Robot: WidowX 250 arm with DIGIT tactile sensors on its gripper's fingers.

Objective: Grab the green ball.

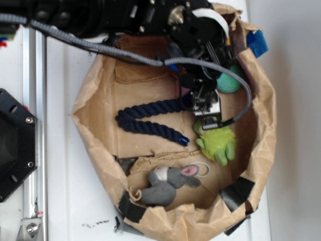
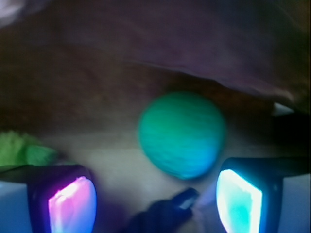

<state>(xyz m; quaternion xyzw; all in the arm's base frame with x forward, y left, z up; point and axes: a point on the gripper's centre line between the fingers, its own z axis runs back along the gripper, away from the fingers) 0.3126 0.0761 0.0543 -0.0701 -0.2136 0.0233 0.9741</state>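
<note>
Green ball (image 2: 181,134): round, teal-mint, faint grooved lines across surface; blurred in your wrist view. Sits on brown paper floor near far wall of paper nest (image 1: 90,145), right of arm in your exterior view, partly hidden there behind gripper (image 1: 206,106). Your gripper's fingers (image 2: 72,204) spread apart, nothing between them; ball lies ahead of gap, nearer right-hand pad, not touching. Lime frog plush (image 1: 218,141) just below gripper, apart from ball.
</note>
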